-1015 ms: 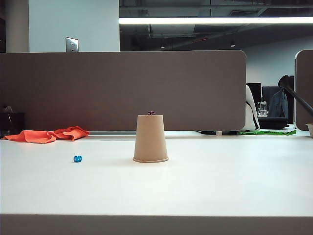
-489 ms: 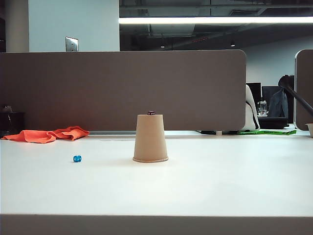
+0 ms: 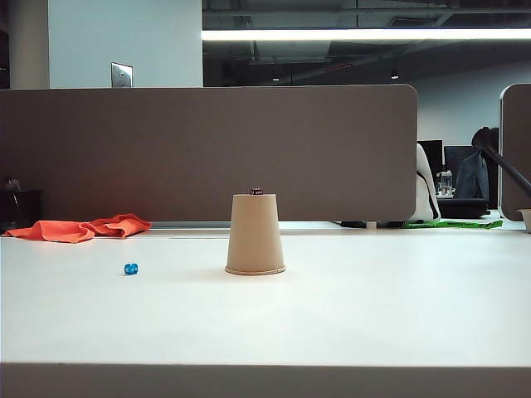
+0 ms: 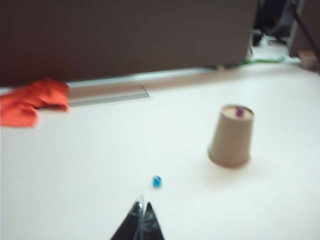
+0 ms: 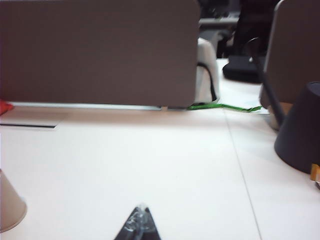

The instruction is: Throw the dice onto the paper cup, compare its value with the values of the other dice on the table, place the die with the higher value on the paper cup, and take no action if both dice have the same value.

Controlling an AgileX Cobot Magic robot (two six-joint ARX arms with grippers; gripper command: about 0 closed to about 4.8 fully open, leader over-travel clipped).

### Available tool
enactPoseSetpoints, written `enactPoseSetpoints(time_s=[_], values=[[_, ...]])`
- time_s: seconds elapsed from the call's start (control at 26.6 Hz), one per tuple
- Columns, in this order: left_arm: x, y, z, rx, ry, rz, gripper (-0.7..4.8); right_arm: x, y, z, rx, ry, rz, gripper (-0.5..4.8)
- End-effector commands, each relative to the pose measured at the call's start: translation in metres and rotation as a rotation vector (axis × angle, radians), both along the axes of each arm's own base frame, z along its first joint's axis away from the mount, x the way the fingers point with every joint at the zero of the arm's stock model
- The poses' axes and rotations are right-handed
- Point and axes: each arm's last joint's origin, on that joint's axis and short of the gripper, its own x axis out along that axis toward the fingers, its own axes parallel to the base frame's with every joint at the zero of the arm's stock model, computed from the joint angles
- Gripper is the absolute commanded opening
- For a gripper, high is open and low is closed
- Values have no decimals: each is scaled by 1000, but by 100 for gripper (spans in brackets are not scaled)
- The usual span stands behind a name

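The desk [image 3: 373, 315] stretches pale and wide, with the paper cup [image 3: 255, 235] standing upside down near its middle, rolled rim on the surface. On the cup's flat upturned base sits the dice [image 4: 240, 112], the small dark purple one, so I judge the throw is done and I am now at the comparing step. The other dice [image 4: 157, 181], bright blue, lies on the desk well apart from the cup, toward my left side.

My left tool [image 4: 141, 220] hangs above the desk with its tips pressed together and nothing between them, the blue die just ahead of it. My right tool [image 5: 140, 220] is likewise closed and empty, out over bare desk on the far side of the cup, whose edge barely shows in its view.

I cannot read the pips on either die; they are too small and blurred. If blue proves higher, my next move calls for spreading the right tool, settling around that tiny glossy cube, and clearing the purple one off the cup without tipping it.
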Motion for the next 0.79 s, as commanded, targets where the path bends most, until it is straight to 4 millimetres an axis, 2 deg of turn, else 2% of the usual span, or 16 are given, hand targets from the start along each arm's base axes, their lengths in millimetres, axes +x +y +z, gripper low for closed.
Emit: enactPoseSetpoints(time_s=[0.04, 0.11, 0.23, 0.45, 0.64, 0.68, 0.79], values=[[-3, 0, 3, -3, 23, -22, -5, 15, 2, 27, -29, 71, 61, -6], [-4, 0, 7, -3, 26, -22, -6, 30, 4, 43, -29, 128, 73, -6], [-1, -1, 13, 0, 50, -23, -6, 46, 8, 54, -32, 183, 105, -6], [14, -2, 35, 57, 113, -37, -5, 82, 32, 66, -77, 259, 228, -6], [31, -4, 52, 119, 153, -53, -6, 114, 61, 66, -110, 303, 311, -6], [36, -4, 54, 149, 159, -64, -5, 126, 74, 64, -120, 308, 334, -6], [49, -5, 51, 231, 174, -83, -5, 152, 99, 59, -131, 296, 377, -6]])
